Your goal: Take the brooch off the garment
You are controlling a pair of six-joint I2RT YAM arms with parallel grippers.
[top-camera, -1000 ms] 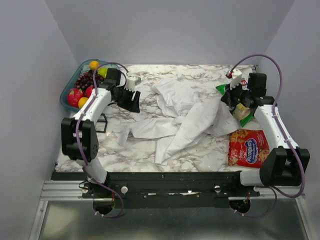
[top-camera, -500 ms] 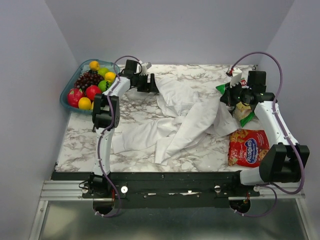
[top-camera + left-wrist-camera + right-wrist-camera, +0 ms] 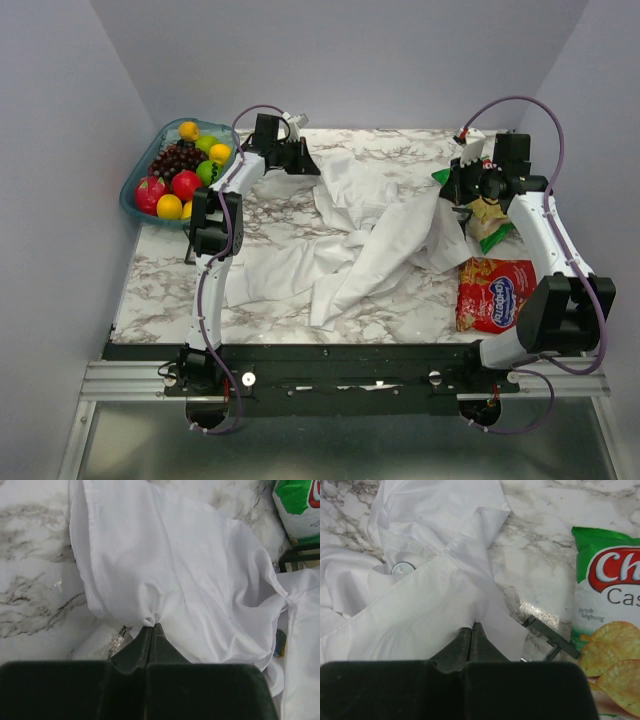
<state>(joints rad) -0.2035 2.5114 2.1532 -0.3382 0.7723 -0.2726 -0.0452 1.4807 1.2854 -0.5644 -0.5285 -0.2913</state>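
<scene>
On a marble-topped table (image 3: pixel 270 215), two robot arms grip a crumpled white garment (image 3: pixel 375 230) at opposite edges. The left gripper (image 3: pixel 151 626) has its jaws fully closed on a small pinch of cloth at the shirt's far-left edge, and the fabric puckers to a point at the tips. The right gripper (image 3: pixel 471 626), also closed with no gap, appears to nip a fold at the shirt's right side, near a green chip bag (image 3: pixel 612 600) and a small black frame (image 3: pixel 551 639).

Neither claw has the brooch (image 3: pixel 402 568). As far as can be judged, it is the small round disc in the right wrist view, sitting among folds near the collar and half tucked under a flap.

The step in hand looks like spreading the cloth to bare the pin. Doing it well probably means drawing the two pinches apart gently and evenly, so the flap slides off the disc without dragging the bag or frame. One claw would then anchor the cloth close by while the other comes in with its fingertips.

The shirt is thin and heavily wrinkled, with sleeves trailing toward the near edge. The disc shows a dark rim and a pale, glossy face. Its true colour cannot be told, and in the overhead view it is too small to find.
</scene>
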